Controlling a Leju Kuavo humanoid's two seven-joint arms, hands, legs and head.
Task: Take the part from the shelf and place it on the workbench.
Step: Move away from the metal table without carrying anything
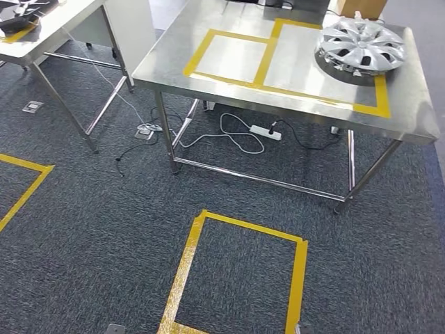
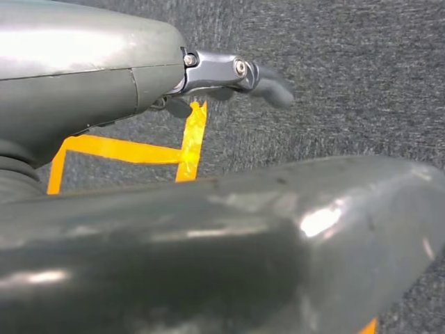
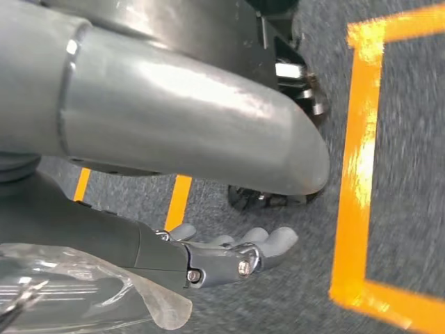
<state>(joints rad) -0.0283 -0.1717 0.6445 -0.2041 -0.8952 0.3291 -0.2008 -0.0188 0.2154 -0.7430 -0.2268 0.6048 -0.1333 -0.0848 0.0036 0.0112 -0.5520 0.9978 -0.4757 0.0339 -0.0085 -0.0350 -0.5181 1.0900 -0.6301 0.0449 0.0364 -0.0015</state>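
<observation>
Silver wheel cover (image 1: 363,46) resting on steel bench (image 1: 173,59) partly inside yellow tape, placement seemingly done; left hand (image 2: 231,76) and right hand (image 3: 231,254) hanging empty, fingers loosely extended.

- The hubcap (image 1: 363,46) covers only the back right corner of the surface's (image 1: 173,59) far right taped box.
- The taped box left of it lies bare.
</observation>
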